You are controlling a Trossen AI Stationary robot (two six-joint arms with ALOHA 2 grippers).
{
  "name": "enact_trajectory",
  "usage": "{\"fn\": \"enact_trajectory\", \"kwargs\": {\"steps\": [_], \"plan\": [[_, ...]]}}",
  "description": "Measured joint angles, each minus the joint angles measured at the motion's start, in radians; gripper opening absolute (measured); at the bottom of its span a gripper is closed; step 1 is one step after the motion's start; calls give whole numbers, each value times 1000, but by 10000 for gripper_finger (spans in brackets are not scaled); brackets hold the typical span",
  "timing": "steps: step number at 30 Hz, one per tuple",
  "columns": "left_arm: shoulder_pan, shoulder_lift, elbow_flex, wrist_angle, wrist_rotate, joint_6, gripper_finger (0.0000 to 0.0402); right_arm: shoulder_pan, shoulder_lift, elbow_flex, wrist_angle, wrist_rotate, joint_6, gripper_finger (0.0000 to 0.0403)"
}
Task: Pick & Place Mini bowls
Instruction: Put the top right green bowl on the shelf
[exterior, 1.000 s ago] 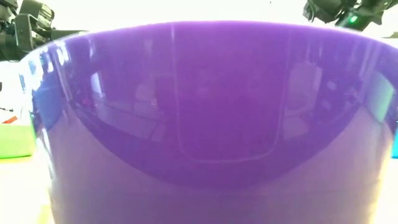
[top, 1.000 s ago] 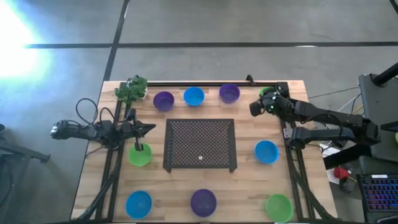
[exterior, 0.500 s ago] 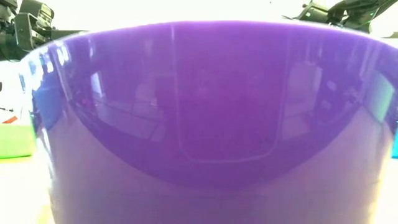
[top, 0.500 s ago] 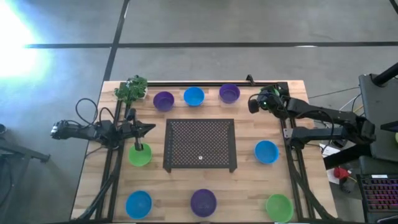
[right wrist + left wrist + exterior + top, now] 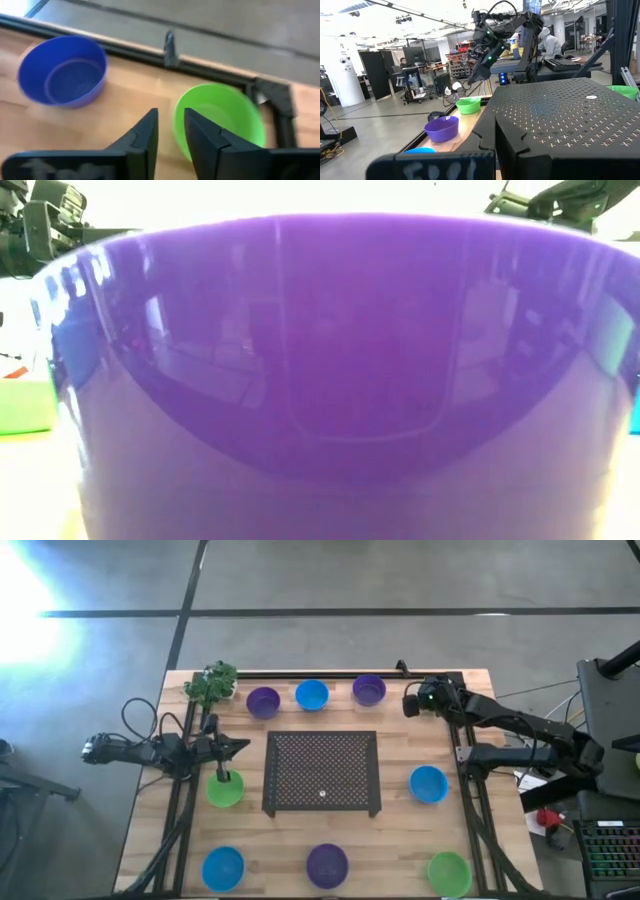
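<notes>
Wooden table [image 5: 400, 830] on grey concrete floor [image 5: 350, 580]; right claw [image 5: 170, 132] slightly apart (left claw [image 5: 243, 746] together).

Glossy plastic mini bowls [image 5: 327, 863]; wood table [image 5: 400, 830]; perforated mat [image 5: 322, 772].

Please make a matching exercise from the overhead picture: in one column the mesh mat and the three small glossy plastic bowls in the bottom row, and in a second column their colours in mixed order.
Column 1
1. square mesh mat in the centre
2. left round glossy plastic mini bowl of the bottom row
3. middle mini bowl of that row
4. right mini bowl of that row

Column 2
A. purple
B. black
C. lime green
D. bright blue

Pairs: 1-B, 2-D, 3-A, 4-C
</notes>
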Motion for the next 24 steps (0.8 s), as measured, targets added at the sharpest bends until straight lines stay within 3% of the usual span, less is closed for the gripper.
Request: {"fn": "enact_trajectory", "kwargs": {"steps": [3,6,14,24], "plan": [[0,0,0,0,0,0,0,-53,3,0,1,-140,-5,117],[0,0,0,1,0,1,0,-105,15,0,0,-206,-9,127],[0,0,0,5,0,1,0,-194,107,0,-38,-235,-15,130],[-1,0,13,3,0,-20,0,-207,250,0,-24,-266,-58,134]]}}
